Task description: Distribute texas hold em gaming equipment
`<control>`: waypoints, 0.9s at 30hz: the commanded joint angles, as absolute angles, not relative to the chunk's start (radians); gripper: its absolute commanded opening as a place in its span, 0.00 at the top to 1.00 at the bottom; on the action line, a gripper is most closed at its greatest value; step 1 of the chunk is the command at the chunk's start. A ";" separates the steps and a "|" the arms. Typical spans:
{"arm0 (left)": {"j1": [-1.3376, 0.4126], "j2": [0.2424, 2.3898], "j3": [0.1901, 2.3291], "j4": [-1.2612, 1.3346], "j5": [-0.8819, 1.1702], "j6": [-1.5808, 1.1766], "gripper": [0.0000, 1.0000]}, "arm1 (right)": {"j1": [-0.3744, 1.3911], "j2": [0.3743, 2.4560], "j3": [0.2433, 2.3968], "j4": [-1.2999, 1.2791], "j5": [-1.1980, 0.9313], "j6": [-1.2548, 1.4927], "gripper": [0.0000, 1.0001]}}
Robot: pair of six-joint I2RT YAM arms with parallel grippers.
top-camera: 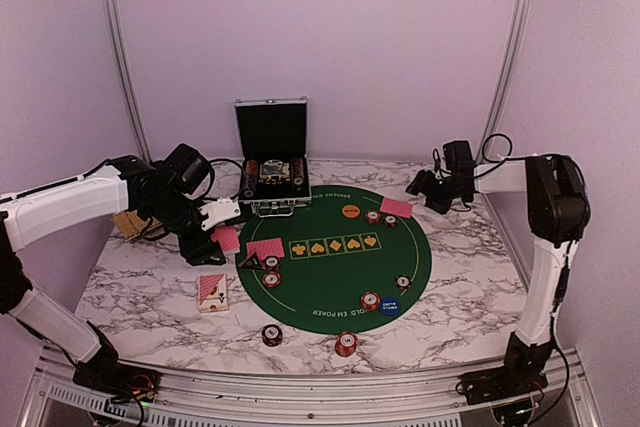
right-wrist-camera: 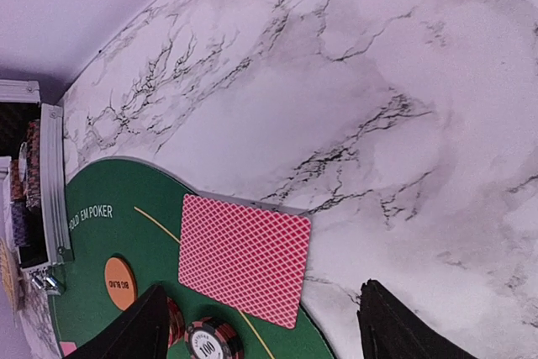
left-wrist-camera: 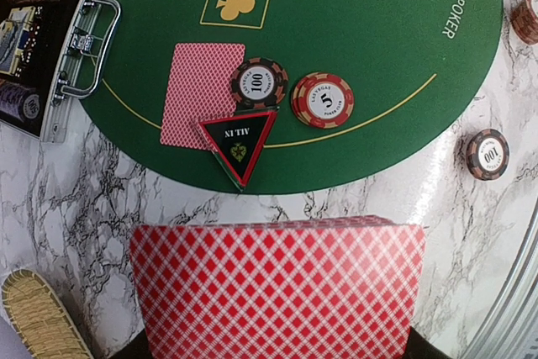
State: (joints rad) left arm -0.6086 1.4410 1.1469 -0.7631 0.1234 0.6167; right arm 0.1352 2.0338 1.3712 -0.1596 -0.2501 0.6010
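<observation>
Left tool (top-camera: 222,231) pinches light, likely slippery red-backed cards (left-wrist-camera: 277,287) by two opposite edges, while right tool (right-wrist-camera: 265,334) hangs spread apart over a lone card (right-wrist-camera: 244,258).

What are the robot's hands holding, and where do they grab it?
Left jaws pinch red cards by their two opposite side edges. Right jaws stand open, holding nothing.

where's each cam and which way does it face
Top external: above and behind the bases, looking down on the mat; both arms show.
Left wrist: over the mat's left edge, facing down; held cards nearly hide its fingers.
Right wrist: over the far-right edge, tilted down; own fingers show.
Top and right wrist share one card.
</observation>
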 commanded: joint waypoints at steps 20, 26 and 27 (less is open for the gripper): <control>-0.607 1.432 1.181 -0.759 0.168 0.599 1.00 | 0.710 1.847 1.154 0.329 -0.764 0.946 0.07; -0.607 1.437 1.196 -0.755 0.177 0.588 1.00 | 0.800 1.964 1.234 0.450 -0.789 1.032 0.07; -0.607 1.440 1.198 -0.756 0.177 0.587 1.00 | 0.812 1.983 1.251 0.463 -0.794 1.042 0.07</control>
